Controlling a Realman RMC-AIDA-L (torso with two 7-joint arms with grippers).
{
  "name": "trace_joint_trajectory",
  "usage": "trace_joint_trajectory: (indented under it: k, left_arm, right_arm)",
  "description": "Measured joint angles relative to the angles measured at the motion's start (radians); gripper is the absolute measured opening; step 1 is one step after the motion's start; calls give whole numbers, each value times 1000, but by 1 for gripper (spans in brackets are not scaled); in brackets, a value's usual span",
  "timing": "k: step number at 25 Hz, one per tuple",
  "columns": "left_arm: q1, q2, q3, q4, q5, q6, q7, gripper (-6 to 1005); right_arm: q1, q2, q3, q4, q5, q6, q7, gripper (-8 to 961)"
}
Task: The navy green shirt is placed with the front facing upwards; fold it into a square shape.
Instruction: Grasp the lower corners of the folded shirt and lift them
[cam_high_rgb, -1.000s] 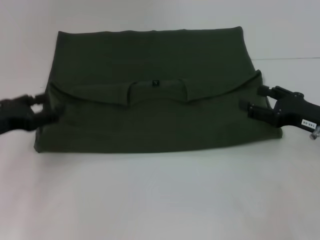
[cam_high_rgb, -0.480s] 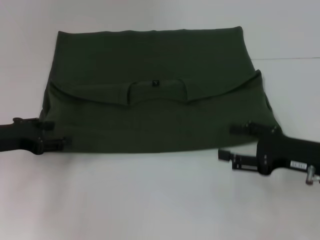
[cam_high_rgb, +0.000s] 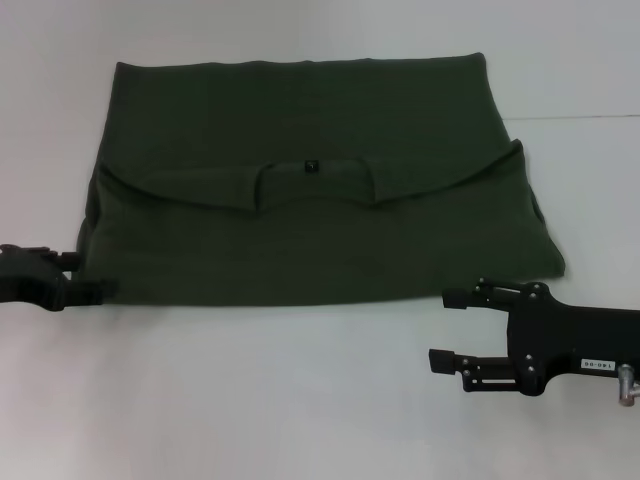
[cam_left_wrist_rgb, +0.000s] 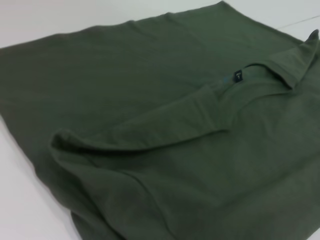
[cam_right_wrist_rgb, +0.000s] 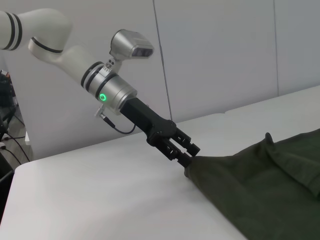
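The navy green shirt lies flat on the white table, folded into a wide rectangle. Its neck opening and small dark label face up along a folded-over edge. My left gripper stands open at the shirt's near-left corner, fingertips touching the cloth edge. The right wrist view shows this same gripper meeting the shirt at its corner. My right gripper is open over bare table, just in front of the near-right corner and off the cloth. The left wrist view shows the shirt and its label.
White table stretches on all sides of the shirt, with a wide strip along the near edge. A pale wall rises behind the table in the right wrist view.
Both grippers have moved from the shirt's side edges toward its near edge. The right one has come off the cloth onto bare table. The shirt has not shifted.
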Motion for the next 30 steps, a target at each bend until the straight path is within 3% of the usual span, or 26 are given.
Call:
trace_joint_trajectory:
  k: [23,30]
  left_arm:
    - [-17,-7,40,-39,76,-101,-57,720]
    - [-21,-7,45,-40,71,-113,-45,589]
  right_arm:
    - [9,0,9,-1,4,2,4,853]
    - [8,0,12,-2,4,5,10,853]
